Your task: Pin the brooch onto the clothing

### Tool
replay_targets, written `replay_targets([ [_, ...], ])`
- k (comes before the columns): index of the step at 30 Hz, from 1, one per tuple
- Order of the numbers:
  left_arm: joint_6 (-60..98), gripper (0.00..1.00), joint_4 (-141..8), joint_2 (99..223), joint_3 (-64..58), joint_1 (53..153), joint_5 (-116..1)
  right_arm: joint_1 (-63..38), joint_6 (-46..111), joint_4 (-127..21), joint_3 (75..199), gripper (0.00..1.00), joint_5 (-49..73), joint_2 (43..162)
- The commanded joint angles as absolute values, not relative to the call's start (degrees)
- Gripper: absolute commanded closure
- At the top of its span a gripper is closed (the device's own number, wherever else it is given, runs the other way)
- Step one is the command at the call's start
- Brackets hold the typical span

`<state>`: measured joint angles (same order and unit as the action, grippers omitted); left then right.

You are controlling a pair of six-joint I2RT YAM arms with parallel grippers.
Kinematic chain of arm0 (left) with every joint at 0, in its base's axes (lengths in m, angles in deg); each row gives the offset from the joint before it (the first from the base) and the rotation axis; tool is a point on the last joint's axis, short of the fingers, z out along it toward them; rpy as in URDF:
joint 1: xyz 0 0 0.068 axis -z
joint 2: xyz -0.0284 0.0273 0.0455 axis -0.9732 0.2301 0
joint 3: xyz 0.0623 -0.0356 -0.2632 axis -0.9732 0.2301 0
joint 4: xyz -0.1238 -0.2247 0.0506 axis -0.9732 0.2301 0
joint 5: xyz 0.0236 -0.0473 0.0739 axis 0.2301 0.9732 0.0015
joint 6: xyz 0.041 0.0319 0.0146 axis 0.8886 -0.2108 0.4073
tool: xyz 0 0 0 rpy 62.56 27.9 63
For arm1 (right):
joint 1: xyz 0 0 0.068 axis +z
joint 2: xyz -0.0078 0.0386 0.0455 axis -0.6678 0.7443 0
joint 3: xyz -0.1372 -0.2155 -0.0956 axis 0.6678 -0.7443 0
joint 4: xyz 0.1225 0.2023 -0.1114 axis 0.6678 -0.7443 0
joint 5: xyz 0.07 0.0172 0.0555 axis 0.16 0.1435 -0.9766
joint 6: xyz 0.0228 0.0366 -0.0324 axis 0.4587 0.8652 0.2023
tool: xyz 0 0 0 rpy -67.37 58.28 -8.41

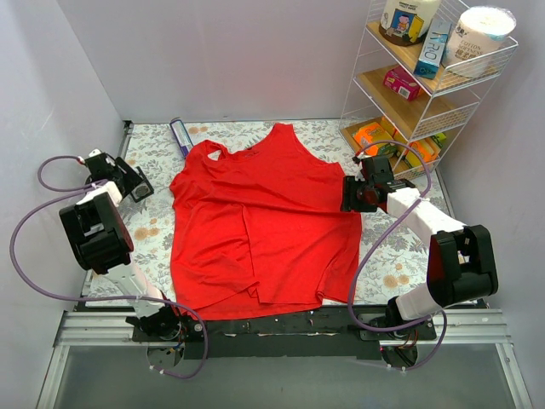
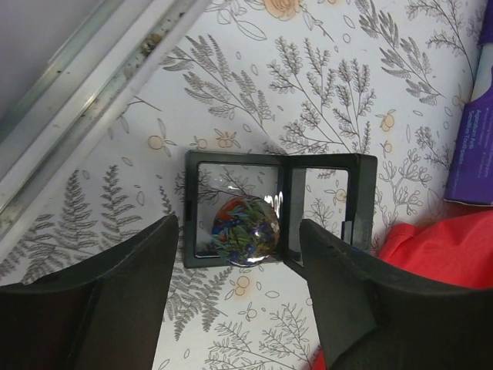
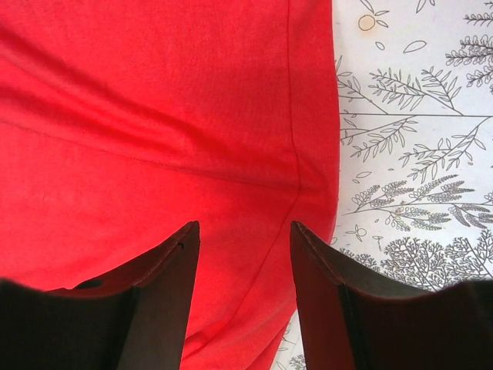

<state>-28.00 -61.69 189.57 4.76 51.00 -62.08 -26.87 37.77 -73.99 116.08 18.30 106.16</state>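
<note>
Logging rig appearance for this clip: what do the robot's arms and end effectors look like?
The left arm and right arm have black joints and white link covers. A lavender cable loops along each. The left end effector and right end effector each have two broad matte-black wedge fingers.

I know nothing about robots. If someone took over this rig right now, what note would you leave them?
Left gripper: open, flanking the open black hinged case that holds the round multicoloured glossy brooch.
Right gripper: open, over the right edge of the bright red sleeveless tank top spread on the table.
Done: case open, nothing pinned.
Left: take the brooch, pin it on the top.
</note>
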Motion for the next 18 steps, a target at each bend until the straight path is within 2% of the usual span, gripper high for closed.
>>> replay_targets([
  [1, -27.4, 0.38, -62.5, 190.5, 2.0, 51.8, -60.8, -26.9, 38.5, -71.6, 115.8, 0.43, 16.7, 106.5],
  [18, -27.5, 0.44, -62.4, 194.3, 2.0, 53.4, -58.0, -26.9, 39.4, -71.9, 114.8, 0.43, 16.6, 104.1],
])
